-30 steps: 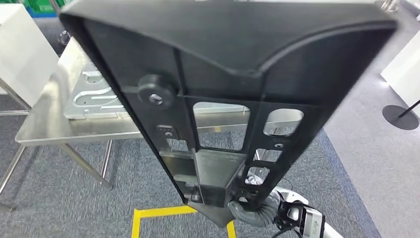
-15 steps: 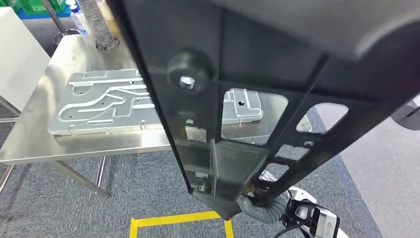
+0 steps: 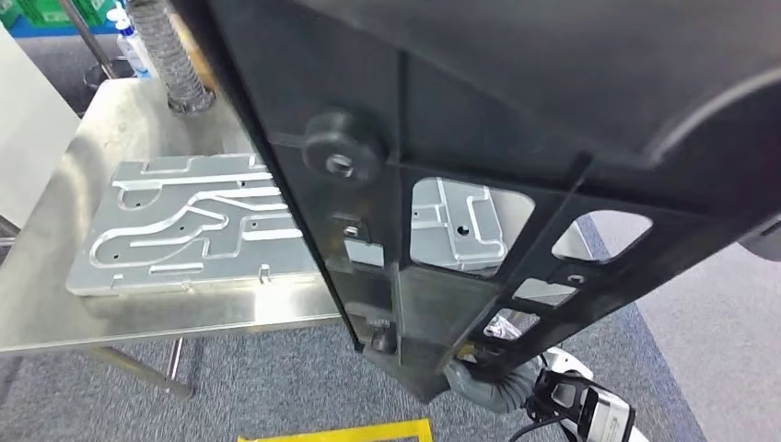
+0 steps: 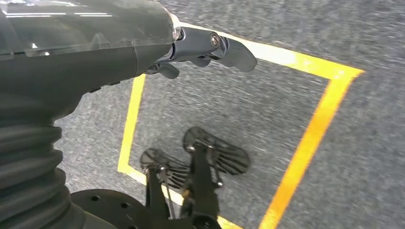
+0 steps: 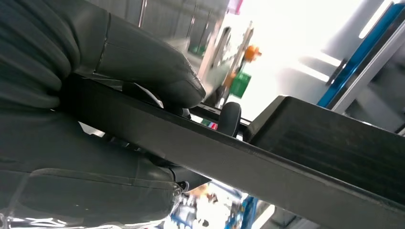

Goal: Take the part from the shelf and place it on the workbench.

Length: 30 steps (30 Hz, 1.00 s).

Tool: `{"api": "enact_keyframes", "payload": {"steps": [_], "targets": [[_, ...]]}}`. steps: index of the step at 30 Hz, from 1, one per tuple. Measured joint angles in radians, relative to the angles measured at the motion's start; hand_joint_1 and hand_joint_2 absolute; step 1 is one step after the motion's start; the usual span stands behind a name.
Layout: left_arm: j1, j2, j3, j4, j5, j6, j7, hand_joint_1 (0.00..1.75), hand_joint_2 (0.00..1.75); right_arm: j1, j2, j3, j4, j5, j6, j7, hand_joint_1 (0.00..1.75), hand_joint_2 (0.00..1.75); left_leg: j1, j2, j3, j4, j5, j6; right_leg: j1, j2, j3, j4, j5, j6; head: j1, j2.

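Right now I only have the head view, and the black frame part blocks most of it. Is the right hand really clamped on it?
Observer: Yes. In the right wrist view the right hand grips the black frame part. The grey thumb presses one face of its flat edge, and dark fingers sit against the other face.
Operator: Left hand helping?
Observer: No. The left hand hangs over the grey carpet holding nothing, with its fingers extended. A yellow tape square is on the floor below it.
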Motion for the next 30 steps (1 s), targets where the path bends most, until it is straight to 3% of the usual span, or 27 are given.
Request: {"api": "enact_keyframes", "payload": {"steps": [1, 3, 4, 5, 6, 8, 9, 10, 13, 15, 17, 19, 20, 21, 23, 24, 25, 27, 30], "targets": [[0.000, 0.000, 0.003, 0.000, -0.002, 0.000, -0.003, 0.00, 1.75, 0.000, 0.003, -0.009, 0.003, 0.010, -0.030, 0.000, 1.75, 1.75, 0.000, 0.000, 0.013, -0.002, -0.009, 0.003, -0.003, -0.001, -0.046, 0.063, -0.016, 0.005, 0.000, 0.000], [0.000, -0.001, 0.011, 0.000, -0.005, 0.002, -0.010, 0.00, 1.75, -0.011, 0.012, -0.041, 0.028, 0.040, -0.114, 0.000, 1.75, 1.75, 0.000, -0.001, 0.037, -0.003, -0.029, 0.003, -0.010, -0.001, -0.131, 0.143, -0.085, 0.015, 0.000, 0.000], [0.000, -0.002, 0.014, 0.000, -0.006, 0.003, -0.014, 0.00, 1.75, -0.022, 0.019, -0.069, 0.052, 0.062, -0.164, 0.001, 1.75, 1.75, 0.001, -0.003, 0.051, -0.003, -0.040, 0.003, -0.013, -0.001, -0.158, 0.148, -0.114, 0.018, 0.000, 0.000], [0.000, -0.002, 0.017, 0.000, -0.006, 0.003, -0.017, 0.00, 1.75, -0.035, 0.025, -0.102, 0.079, 0.087, -0.214, 0.002, 1.75, 1.75, 0.001, -0.004, 0.067, -0.003, -0.052, 0.002, -0.017, -0.002, -0.173, 0.127, -0.119, 0.020, 0.000, 0.000], [0.001, -0.003, 0.020, 0.000, -0.008, 0.003, -0.020, 0.00, 1.75, -0.052, 0.031, -0.135, 0.106, 0.117, -0.263, 0.004, 1.75, 1.75, 0.001, -0.005, 0.084, -0.002, -0.065, 0.000, -0.019, -0.003, -0.178, 0.084, -0.091, 0.021, 0.000, 0.000], [0.001, -0.006, 0.025, 0.000, -0.012, 0.003, -0.023, 0.00, 1.75, -0.089, 0.041, -0.195, 0.161, 0.180, -0.348, 0.008, 1.75, 1.75, 0.001, -0.006, 0.110, -0.001, -0.089, -0.006, -0.020, -0.006, -0.176, -0.031, 0.049, 0.017, 0.000, 0.000], [0.000, -0.006, 0.027, 0.000, -0.015, 0.003, -0.023, 0.00, 1.75, -0.107, 0.045, -0.216, 0.186, 0.202, -0.375, 0.010, 1.75, 1.75, 0.001, -0.008, 0.116, -0.001, -0.099, -0.012, -0.017, -0.007, -0.175, -0.071, 0.110, 0.012, 0.000, 0.000], [-0.002, -0.007, 0.030, 0.000, -0.017, 0.003, -0.024, 0.00, 1.75, -0.122, 0.049, -0.237, 0.208, 0.216, -0.392, 0.011, 1.75, 1.75, 0.001, -0.009, 0.118, -0.001, -0.105, -0.018, -0.013, -0.008, -0.177, -0.093, 0.152, 0.006, 0.001, 0.000], [-0.007, -0.008, 0.038, 0.000, -0.018, 0.003, -0.025, 0.00, 1.75, -0.143, 0.057, -0.273, 0.244, 0.232, -0.404, 0.011, 1.75, 1.75, 0.003, -0.007, 0.122, 0.003, -0.112, -0.036, -0.009, -0.007, -0.169, -0.108, 0.163, -0.014, 0.001, 0.000], [-0.008, -0.010, 0.040, 0.000, -0.019, 0.003, -0.025, 0.00, 1.75, -0.152, 0.058, -0.282, 0.257, 0.235, -0.406, 0.010, 1.75, 1.75, 0.005, -0.003, 0.097, 0.061, -0.130, -0.043, -0.011, -0.008, -0.151, -0.119, 0.158, -0.025, 0.001, 0.000], [-0.010, -0.012, 0.041, 0.000, -0.021, 0.003, -0.026, 0.00, 1.75, -0.160, 0.059, -0.289, 0.269, 0.270, -0.443, 0.022, 1.75, 1.75, 0.007, 0.000, 0.023, 0.186, -0.176, -0.048, -0.007, -0.010, -0.141, -0.122, 0.150, -0.033, 0.001, 0.000], [-0.008, -0.012, 0.042, 0.000, -0.029, 0.001, -0.029, 0.00, 1.75, -0.182, 0.062, -0.294, 0.294, 0.394, -0.568, 0.076, 1.75, 1.75, 0.008, 0.001, -0.053, 0.284, -0.215, -0.050, -0.002, -0.009, -0.137, -0.121, 0.142, -0.038, 0.001, 0.000], [-0.008, -0.012, 0.042, 0.000, -0.035, 0.000, -0.031, 0.00, 1.75, -0.208, 0.065, -0.296, 0.317, 0.496, -0.652, 0.124, 1.75, 1.75, 0.008, 0.002, -0.071, 0.288, -0.205, -0.050, 0.000, -0.007, -0.134, -0.119, 0.138, -0.040, 0.001, 0.000], [-0.007, -0.012, 0.043, 0.000, -0.041, -0.002, -0.032, 0.00, 1.75, -0.247, 0.068, -0.297, 0.348, 0.623, -0.730, 0.182, 1.75, 1.75, 0.008, 0.002, -0.070, 0.254, -0.172, -0.047, 0.002, -0.003, -0.132, -0.117, 0.135, -0.041, 0.001, 0.000], [-0.012, -0.012, 0.046, 0.000, -0.052, -0.003, -0.033, 0.00, 1.75, -0.342, 0.069, -0.287, 0.420, 0.893, -0.825, 0.301, 1.75, 1.75, 0.003, 0.004, -0.032, 0.117, -0.075, -0.036, 0.003, 0.002, -0.126, -0.112, 0.129, -0.040, 0.001, 0.000], [-0.016, -0.012, 0.047, 0.000, -0.058, -0.004, -0.033, 0.00, 1.75, -0.390, 0.067, -0.273, 0.456, 1.022, -0.839, 0.353, 1.75, 1.75, -0.001, 0.007, -0.014, 0.057, -0.046, -0.031, 0.003, 0.004, -0.125, -0.111, 0.127, -0.038, 0.001, 0.000], [-0.020, -0.012, 0.047, 0.000, -0.062, -0.004, -0.033, 0.00, 1.75, -0.433, 0.065, -0.252, 0.491, 1.134, -0.837, 0.395, 1.75, 1.75, -0.005, 0.009, -0.003, 0.019, -0.030, -0.026, 0.003, 0.004, -0.124, -0.111, 0.127, -0.034, 0.001, 0.000], [-0.027, -0.012, 0.049, 0.000, -0.070, -0.004, -0.033, 0.00, 1.75, -0.508, 0.060, -0.186, 0.563, 1.313, -0.806, 0.457, 1.75, 1.75, -0.011, 0.010, -0.001, 0.000, -0.024, -0.018, 0.002, 0.003, -0.125, -0.114, 0.127, -0.024, 0.001, 0.000], [-0.035, -0.013, 0.057, 0.000, -0.079, -0.005, -0.034, 0.00, 1.75, -0.590, 0.061, -0.050, 0.667, 1.431, -0.762, 0.496, 1.75, 1.75, -0.003, 0.002, 0.012, -0.025, 0.003, -0.006, 0.003, -0.005, -0.135, -0.089, 0.103, -0.013, 0.001, 0.000]]}}
